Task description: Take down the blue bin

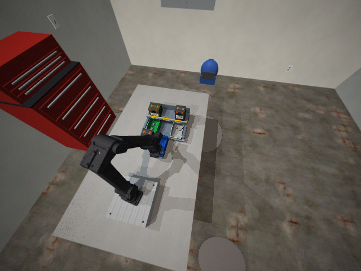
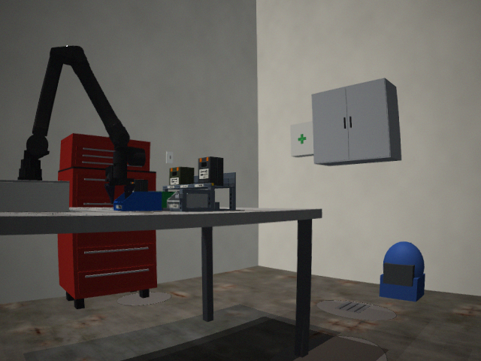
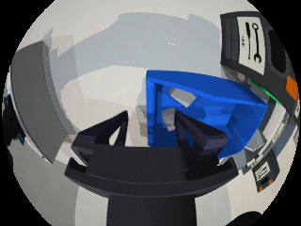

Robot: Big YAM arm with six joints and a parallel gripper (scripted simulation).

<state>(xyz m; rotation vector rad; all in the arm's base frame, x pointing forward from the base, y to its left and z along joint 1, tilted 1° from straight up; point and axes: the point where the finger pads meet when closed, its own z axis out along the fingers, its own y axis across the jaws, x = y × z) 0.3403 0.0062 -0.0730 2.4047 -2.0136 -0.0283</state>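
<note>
While the blue bin (image 2: 138, 201) rests flat on the counter (image 2: 240, 216), directly below the jaws (image 2: 119, 191), only the release is left to finish well. Jaws now standing wide, holding nothing; in the wrist view one dark finger (image 3: 199, 135) placed inside the bin's near wall, the other (image 3: 103, 134) outside it. Best to lift straight up, without any sideways drag, so that no finger catches the wall and tips the bin. Good also to keep the jaws wide until well above the rim. Some risk, in my judgement, of nudging the bin if the wrist turns too early.

Bin upright, open side up, with small grey parts (image 3: 181, 96) visible inside, just ahead of the inner finger. Off the shelf (image 2: 231, 182) now, but close to it: the far end seems touching or nearly touching the shelf's front, cannot tell which. Long axis running from under the jaws away toward the shelf, roughly in line with the arm's reach. Low sloped front end pointing back toward the arm's base side, taller back end toward the shelf, as seen from the exterior view.
</note>
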